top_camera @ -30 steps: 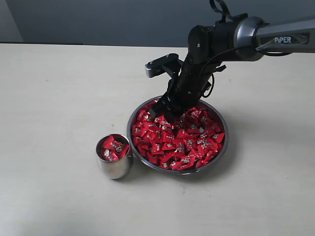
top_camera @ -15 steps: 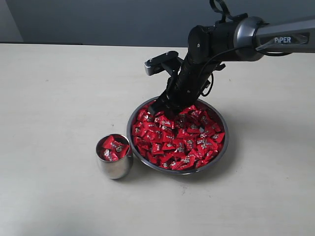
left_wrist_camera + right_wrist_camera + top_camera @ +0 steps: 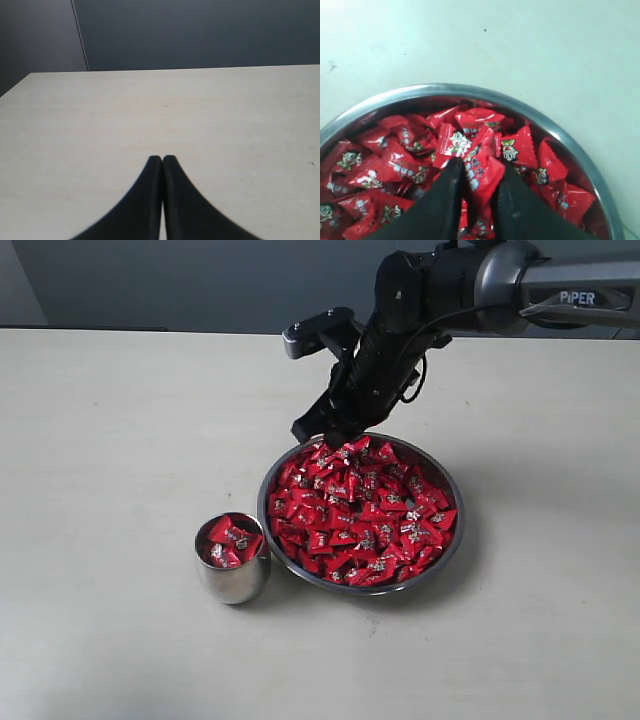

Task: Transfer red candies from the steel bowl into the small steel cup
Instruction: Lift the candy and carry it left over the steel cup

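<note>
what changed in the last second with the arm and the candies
The right end effector closed on one red candy and lifted up out of the steel bowl, ending above its far rim. The bowl, its other candies and the small steel cup stayed put.

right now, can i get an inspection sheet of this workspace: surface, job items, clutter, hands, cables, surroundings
surface: pale table, no spills seen
steel bowl: heaped with red candies
small steel cup: upright close beside the bowl, contact unclear; several red candies inside
clutter: nothing seen
right hand: above the bowl's edge, shut on the held candy
left hand: shut, holding nothing, over bare table
cables: black cable looped at the right arm's wrist, clear of the bowl
surroundings: dark grey wall behind the table
</note>
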